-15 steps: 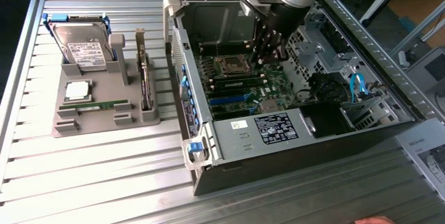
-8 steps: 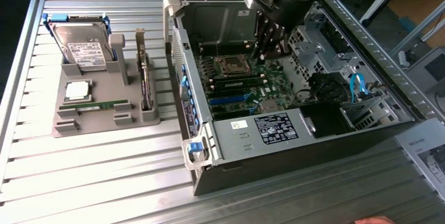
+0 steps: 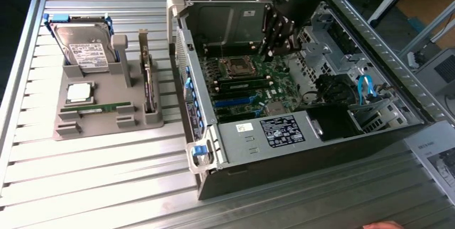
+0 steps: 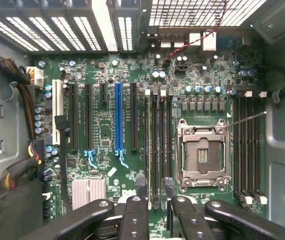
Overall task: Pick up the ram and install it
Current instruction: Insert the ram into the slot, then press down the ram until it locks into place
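Black gripper point(image 3: 271, 52) down inside open tower case point(image 3: 202, 106), hovering just above motherboard point(image 3: 249, 88). Jaws released and partway open, nothing grasped.

Wrist view: gripper point(image 4: 155, 192) low over green motherboard point(image 4: 107, 125), black fingertips point(image 4: 141, 186) either side of a bank of long memory slots just beside the CPU socket point(image 4: 202, 155). Thin pale-edged board standing upright in one of those slots: seated ram stick point(image 4: 149, 145), by the look of it, directly under the gap between the fingers, close to them but not pinched. Cannot tell whether the slot latches are shut. Blue expansion slot point(image 4: 118, 117) further off, on the far side of the ram from the socket. More empty-looking memory slots point(image 4: 247, 145) on the socket's other side.

Exterior view: CPU socket point(image 3: 238, 68) just beside the finger ends. Grey parts tray point(image 3: 106, 128) on slatted metal table point(image 3: 106, 186), to the exterior view's left of the case. Loose ram stick point(image 3: 96, 109) flat across the tray's front part, well apart from gripper. Also on tray: hard drive point(image 3: 85, 48) upright at back, silver processor chip point(image 3: 80, 93) between drive and loose ram stick, dark expansion card point(image 3: 148, 80) on edge along the case-side rim.
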Robot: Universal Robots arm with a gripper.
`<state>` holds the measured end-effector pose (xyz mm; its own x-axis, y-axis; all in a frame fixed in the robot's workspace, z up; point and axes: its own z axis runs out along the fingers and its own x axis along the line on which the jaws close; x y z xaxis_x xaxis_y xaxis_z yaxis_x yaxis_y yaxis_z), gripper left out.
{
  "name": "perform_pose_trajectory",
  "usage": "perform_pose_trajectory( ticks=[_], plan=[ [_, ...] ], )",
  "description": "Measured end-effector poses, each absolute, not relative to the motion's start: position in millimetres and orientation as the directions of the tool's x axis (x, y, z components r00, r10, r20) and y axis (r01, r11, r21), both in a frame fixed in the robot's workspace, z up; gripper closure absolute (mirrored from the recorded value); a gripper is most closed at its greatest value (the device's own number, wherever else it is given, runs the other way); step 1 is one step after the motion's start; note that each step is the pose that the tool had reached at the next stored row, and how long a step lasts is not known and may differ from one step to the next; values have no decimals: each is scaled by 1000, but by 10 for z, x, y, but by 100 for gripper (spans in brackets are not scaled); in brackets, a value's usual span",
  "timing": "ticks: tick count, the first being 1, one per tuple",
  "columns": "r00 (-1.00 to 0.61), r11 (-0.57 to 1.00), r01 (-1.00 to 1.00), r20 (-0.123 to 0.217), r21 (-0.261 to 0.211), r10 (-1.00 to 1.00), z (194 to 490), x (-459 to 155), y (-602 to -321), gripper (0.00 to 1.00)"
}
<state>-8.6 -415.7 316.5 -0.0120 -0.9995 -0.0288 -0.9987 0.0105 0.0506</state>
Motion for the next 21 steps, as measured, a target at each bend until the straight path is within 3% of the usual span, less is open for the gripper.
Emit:
perform_pose_trajectory(
  ticks=[21],
  plan=[
    [-12, 10, -999, -29, 51, -1000, 3262, -86, -4157, 75]
  ],
)
